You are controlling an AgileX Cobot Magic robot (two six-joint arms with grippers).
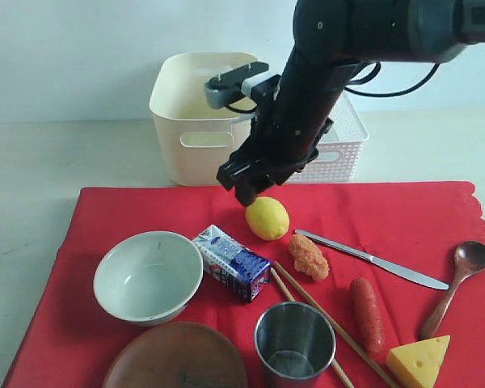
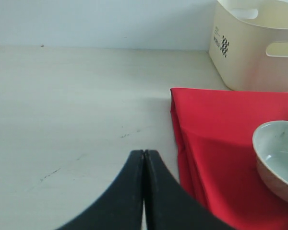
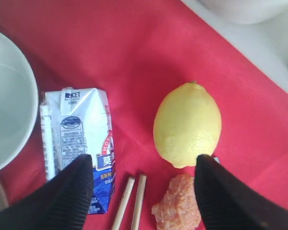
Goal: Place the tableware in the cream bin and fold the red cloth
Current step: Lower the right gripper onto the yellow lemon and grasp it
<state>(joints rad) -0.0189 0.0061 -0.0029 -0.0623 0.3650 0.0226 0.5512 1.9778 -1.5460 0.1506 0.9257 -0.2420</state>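
The red cloth (image 1: 145,210) lies flat and carries the pale bowl (image 1: 148,276), wooden plate (image 1: 178,360), steel cup (image 1: 294,343), chopsticks (image 1: 323,319), knife (image 1: 372,259) and wooden spoon (image 1: 461,279). Behind it stands the cream bin (image 1: 198,121). My right gripper (image 1: 246,190) hangs open and holds nothing, well above the cloth near the lemon. In the right wrist view its gap (image 3: 144,165) spans the chopstick ends (image 3: 132,201), with the bowl rim (image 3: 9,124) at one side. My left gripper (image 2: 144,155) is shut and empty over bare table beside the cloth's edge (image 2: 221,143).
A white perforated basket (image 1: 335,145) stands right of the cream bin. On the cloth lie a lemon (image 1: 267,218), a blue milk carton (image 1: 230,263), an orange food chunk (image 1: 309,257), a sausage (image 1: 368,311) and a cheese wedge (image 1: 420,360).
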